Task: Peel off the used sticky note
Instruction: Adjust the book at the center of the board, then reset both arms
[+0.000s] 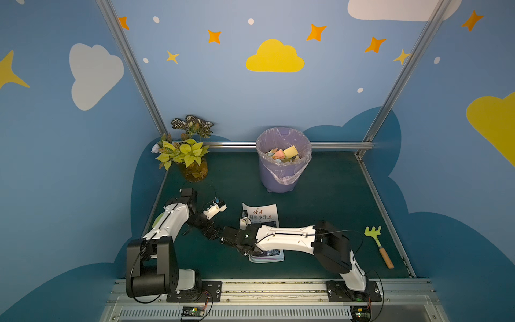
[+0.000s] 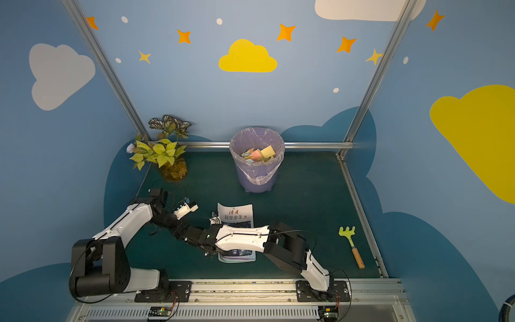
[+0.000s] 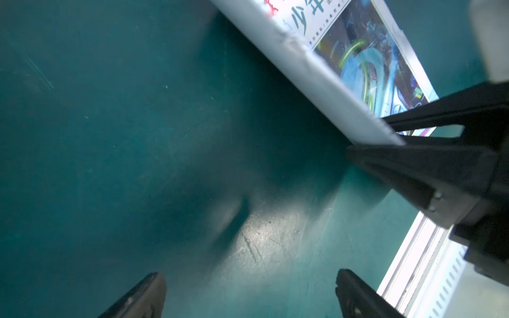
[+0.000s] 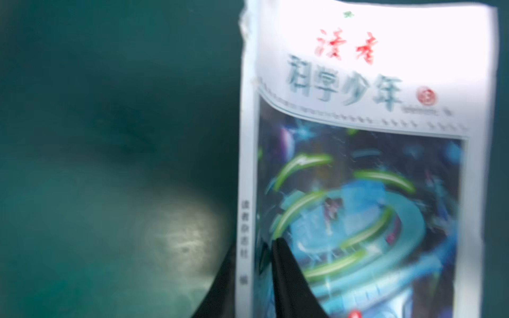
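Now low at the book, its spine side raised off the counter.
Seen from the wrists: right end effector part-way open astride the spine, toward the end away from the title, one finger on the cover, the other just beside the spine on the counter side; cannot tell whether pressing on anything. Close by, left end effector spread wide and empty, hovering over bare counter beside the same spine. Farther back, sticky notes, pink, yellow and blue, heaped in the lined purple bin, well apart from the book; cannot tell which is the used one.
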Available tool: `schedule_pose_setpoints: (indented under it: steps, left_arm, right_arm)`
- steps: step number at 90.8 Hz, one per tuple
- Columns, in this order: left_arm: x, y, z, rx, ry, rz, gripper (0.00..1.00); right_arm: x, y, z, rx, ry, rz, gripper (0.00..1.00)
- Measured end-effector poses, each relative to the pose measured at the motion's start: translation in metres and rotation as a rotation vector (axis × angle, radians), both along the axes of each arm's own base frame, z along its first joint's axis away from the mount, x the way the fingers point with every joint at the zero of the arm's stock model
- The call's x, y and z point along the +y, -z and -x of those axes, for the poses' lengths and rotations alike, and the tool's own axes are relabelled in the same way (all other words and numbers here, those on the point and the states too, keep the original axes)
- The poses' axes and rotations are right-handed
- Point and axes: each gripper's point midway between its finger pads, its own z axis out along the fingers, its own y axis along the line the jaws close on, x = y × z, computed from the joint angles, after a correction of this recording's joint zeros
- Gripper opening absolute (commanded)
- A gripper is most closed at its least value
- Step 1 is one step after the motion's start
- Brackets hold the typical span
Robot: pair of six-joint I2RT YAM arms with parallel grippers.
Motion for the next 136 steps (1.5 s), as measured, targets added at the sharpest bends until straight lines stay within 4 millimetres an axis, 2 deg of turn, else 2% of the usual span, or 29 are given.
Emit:
schedule_pose_setpoints:
  steps: [10, 15, 25, 32, 37, 47, 57, 63, 72, 80, 86, 95, 100, 109, 123, 130, 136]
  left_arm:
    - [0.000, 0.005, 0.001, 0.024, -0.001, -0.001, 1.00]
    - [0.000, 0.008, 0.001, 0.038, -0.001, 0.000, 1.00]
    - [0.001, 0.010, 0.002, 0.046, -0.002, -0.002, 1.00]
    - [0.001, 0.009, 0.000, 0.044, -0.005, -0.002, 1.00]
    - [0.000, 0.006, -0.002, 0.038, -0.010, 0.001, 1.00]
    - [0.000, -0.003, -0.013, 0.023, -0.047, 0.013, 1.00]
    - [-0.001, -0.011, -0.029, 0.001, -0.109, 0.028, 1.00]
    - [-0.001, -0.013, -0.039, -0.008, -0.148, 0.036, 1.00]
    - [-0.001, -0.013, -0.053, -0.022, -0.208, 0.049, 1.00]
    - [-0.002, -0.014, -0.067, -0.054, -0.257, 0.066, 1.00]
    - [-0.004, -0.013, -0.078, -0.090, -0.288, 0.081, 1.00]
    - [-0.004, -0.008, -0.090, -0.147, -0.336, 0.098, 1.00]
    - [-0.003, -0.004, -0.094, -0.180, -0.365, 0.109, 1.00]
    - [-0.001, 0.000, -0.100, -0.278, -0.403, 0.132, 1.00]
    - [0.000, 0.002, -0.099, -0.460, -0.435, 0.177, 1.00]
    - [0.002, 0.002, -0.101, -0.536, -0.446, 0.182, 1.00]
    - [0.003, -0.003, -0.105, -0.590, -0.454, 0.187, 1.00]
  right_arm:
    - [0.019, -0.005, -0.011, 0.003, 0.035, -0.121, 0.85]
    - [0.027, -0.004, -0.013, 0.013, 0.021, -0.158, 0.94]
    - [0.034, -0.003, -0.010, 0.031, -0.031, -0.182, 0.96]
    - [0.033, -0.012, -0.005, 0.027, -0.073, -0.196, 0.96]
    - [0.025, -0.025, -0.003, 0.012, -0.092, -0.207, 0.96]
    - [-0.006, -0.063, 0.000, -0.045, -0.105, -0.246, 0.96]
    - [-0.056, -0.104, -0.011, -0.151, -0.049, -0.280, 0.96]
    - [-0.089, -0.115, -0.020, -0.203, 0.002, -0.285, 0.96]
    - [-0.146, -0.108, -0.036, -0.246, 0.094, -0.244, 0.96]
    - [-0.207, -0.091, -0.052, -0.268, 0.207, -0.171, 0.97]
    - [-0.255, -0.086, -0.060, -0.295, 0.298, -0.137, 0.97]
    - [-0.323, -0.100, -0.067, -0.406, 0.437, -0.141, 0.97]
    - [-0.353, -0.110, -0.070, -0.502, 0.501, -0.146, 0.97]
    - [-0.395, -0.114, -0.075, -0.665, 0.575, -0.098, 0.97]
    - [-0.461, -0.084, -0.080, -0.674, 0.739, 0.084, 0.97]
    - [-0.484, -0.086, -0.086, -0.657, 0.811, 0.120, 0.97]
    - [-0.491, -0.091, -0.097, -0.647, 0.817, 0.138, 0.97]
